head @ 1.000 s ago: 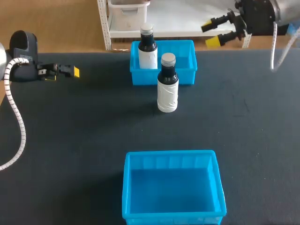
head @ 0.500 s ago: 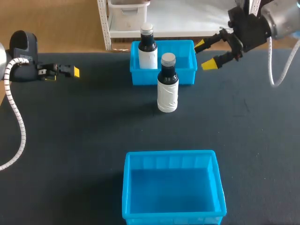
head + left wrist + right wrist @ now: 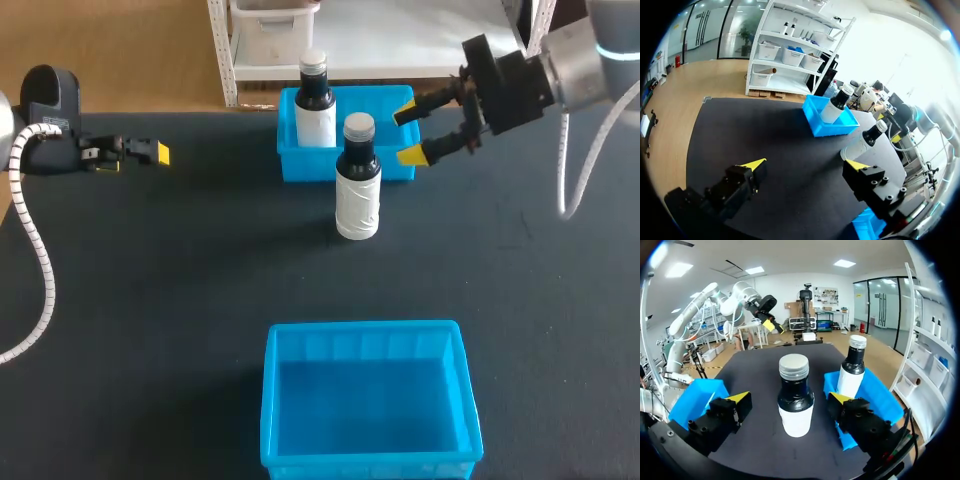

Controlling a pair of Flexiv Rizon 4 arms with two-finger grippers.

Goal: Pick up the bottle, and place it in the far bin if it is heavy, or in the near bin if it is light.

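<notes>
Standing on the tabletop (image 3: 180,300) between near bin (image 3: 368,462) and far bin (image 3: 300,165) is one bottle (image 3: 357,190); a second bottle (image 3: 316,105) is sitting inside the far bin. Left fingers (image 3: 158,153) and right fingers (image 3: 410,155) are gaping open.

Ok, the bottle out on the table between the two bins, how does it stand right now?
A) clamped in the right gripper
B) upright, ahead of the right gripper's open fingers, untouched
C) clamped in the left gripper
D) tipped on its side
B: in the right wrist view the bottle stands upright ahead of the right gripper, whose fingers are spread wide and clear of it.
</notes>
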